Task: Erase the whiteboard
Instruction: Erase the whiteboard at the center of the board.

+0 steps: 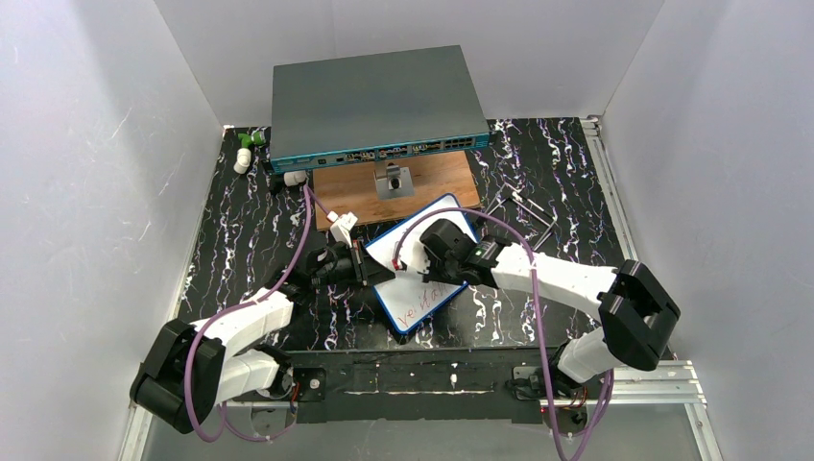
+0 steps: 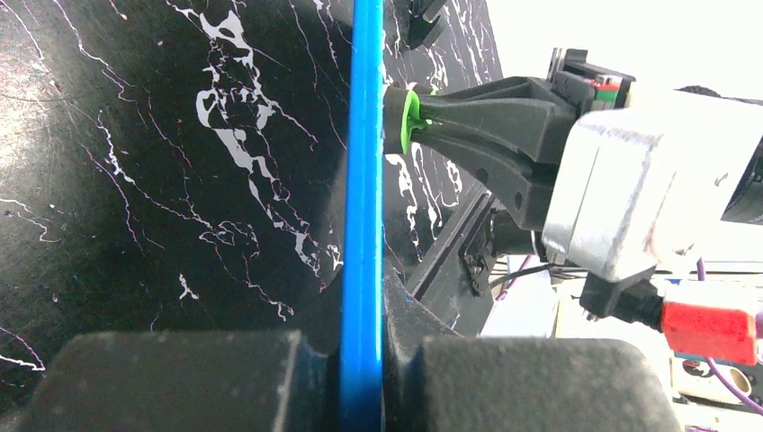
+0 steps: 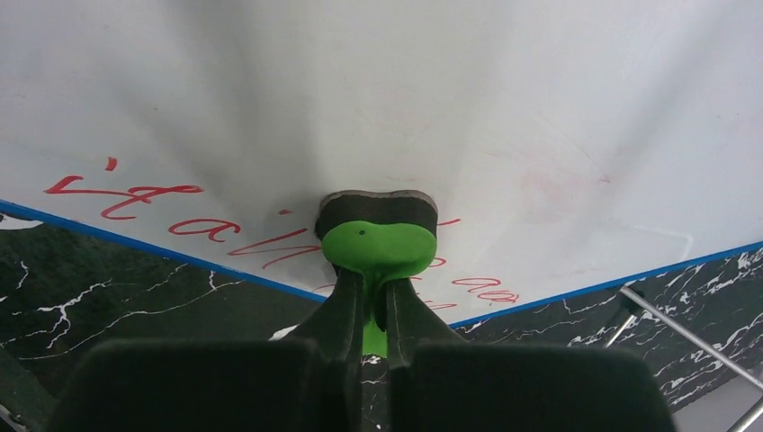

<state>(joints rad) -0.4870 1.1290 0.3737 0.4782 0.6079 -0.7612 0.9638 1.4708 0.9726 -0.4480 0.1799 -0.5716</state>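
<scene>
**A:** Where's the whiteboard (image 1: 422, 300) at?
**B:** Just in front of the wooden board (image 1: 442, 178). Left gripper (image 2: 363, 360) pinches its blue edge, and right gripper (image 3: 373, 310) squeezes a green eraser (image 3: 378, 243) against it.

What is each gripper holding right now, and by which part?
The left gripper clamps the whiteboard by its blue edge frame. The right gripper pinches the green eraser by its stem, with the pad against the writing surface.

Clamped left fingers (image 2: 180, 385), clamped right fingers (image 3: 345, 315)
</scene>
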